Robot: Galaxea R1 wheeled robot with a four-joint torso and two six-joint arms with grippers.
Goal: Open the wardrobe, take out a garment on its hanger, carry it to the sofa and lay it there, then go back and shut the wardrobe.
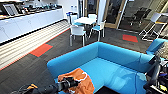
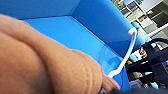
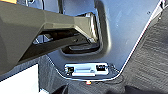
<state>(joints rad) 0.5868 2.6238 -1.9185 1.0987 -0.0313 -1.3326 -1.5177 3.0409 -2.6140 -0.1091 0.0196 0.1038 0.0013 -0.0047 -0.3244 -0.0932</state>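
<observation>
Robot at turquoise sofa [image 1: 117, 62], laying step in hand. Left claw [image 1: 68, 83] carries orange garment [image 1: 82, 80] over the seat's near end, apparently clamped on it; white hanger [image 2: 126, 56] hook juts past the fabric. Right claw state: can't tell. Judged next: lower garment flat onto seat, then release

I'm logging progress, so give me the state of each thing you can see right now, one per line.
garment: bunched, draped at the sofa's front edge, in the left claw
hanger: hook sticking out of the garment, above the seat
sofa: most of the seat bare
white chairs: upright around the small table
</observation>
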